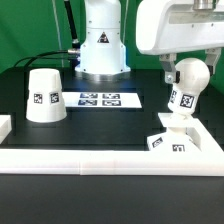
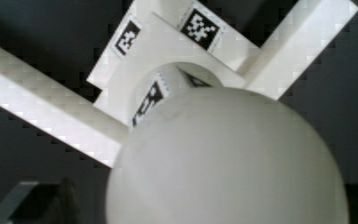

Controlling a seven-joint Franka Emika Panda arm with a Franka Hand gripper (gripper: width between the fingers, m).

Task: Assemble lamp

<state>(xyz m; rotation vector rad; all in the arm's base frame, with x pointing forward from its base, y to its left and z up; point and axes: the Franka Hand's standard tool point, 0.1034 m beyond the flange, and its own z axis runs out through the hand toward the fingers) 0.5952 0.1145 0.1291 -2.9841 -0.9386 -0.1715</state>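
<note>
The ball-like white bulb (image 1: 187, 80) is upright at the exterior view's right, its tagged neck pointing down onto the small square base (image 1: 168, 141). I cannot tell whether the neck is seated in the base or only touching it. My gripper (image 1: 186, 68) comes down from above and is shut on the bulb's round head. In the wrist view the bulb (image 2: 220, 150) fills most of the picture, and the base (image 2: 167, 40) with its tags lies beyond it. My fingers are mostly hidden there. The cone shade (image 1: 45, 95) stands alone at the exterior view's left.
The marker board (image 1: 98, 99) lies flat in the middle, in front of the arm's pedestal (image 1: 102, 50). A raised white frame (image 1: 110, 160) runs along the front edge and the sides. The base sits close to its right front corner.
</note>
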